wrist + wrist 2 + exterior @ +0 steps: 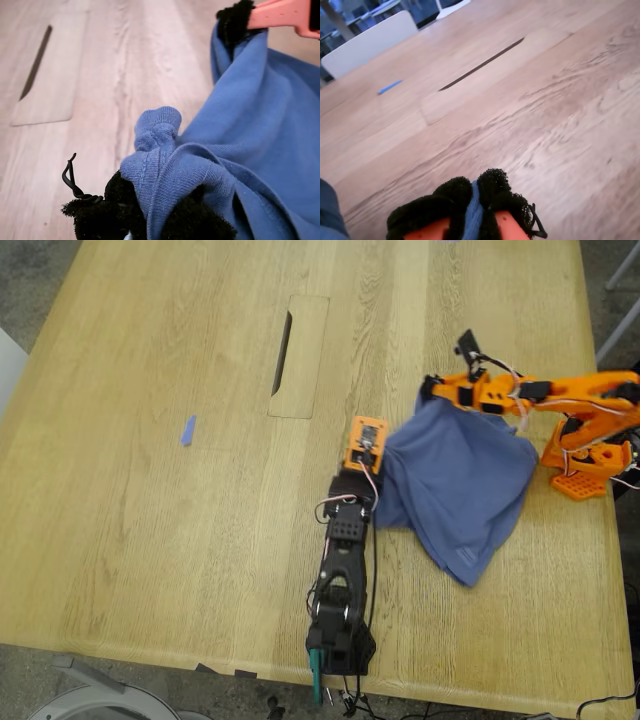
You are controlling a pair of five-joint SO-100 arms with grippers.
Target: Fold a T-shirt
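The slate-blue cotton T-shirt is hanging bunched between the two claws, its lower part sagging onto the bench below and beyond them; a small pale print is showing near its lower edge. My first claw, on the black arm with the orange wrist camera, is pinching a ribbed, rolled hem of the cloth between its black fuzzy pads, jaws almost together with only fabric between. My second claw, on the orange arm, is likewise clamping a thin blue fold between its padded jaws. In the first wrist view that second claw is showing beyond the first one, gripping another gathered corner.

The step in hand looks like spreading the shirt before any fold. To do it well, the two claws should be drawing apart evenly until the edge between them is running taut, then lowering together so the body is laying down flat, not heaped. Both grips are holding bunched cloth, so I cannot tell whether either has one layer or several; pulling slowly would show this.

The pale wooden bench is bare ahead of both claws, with a rectangular cable hatch and its dark slot well beyond the first claw. A tiny blue scrap is lying far off. Past the bench, the second wrist view is showing a white chair back and blurred room.
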